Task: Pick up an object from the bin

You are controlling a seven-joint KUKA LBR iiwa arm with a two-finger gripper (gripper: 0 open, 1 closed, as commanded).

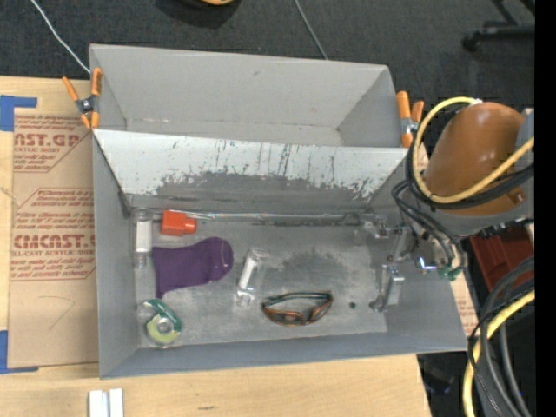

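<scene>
My gripper (387, 287) hangs low at the right side of the bin, over bare floor close to the right wall. A pair of brown-framed glasses (297, 307) is the nearest thing, lying flat a short way to the gripper's left, near the front wall. Further left lies a small clear bottle (248, 276), tilted on its side. Nothing touches the gripper.
A purple cloth (191, 263) lies at the left, with an orange-capped piece (178, 223) behind it and a clear tube (142, 238) by the left wall. A green and clear tape dispenser (162, 324) sits in the front left corner. The arm's orange cover and cables overhang the right rim.
</scene>
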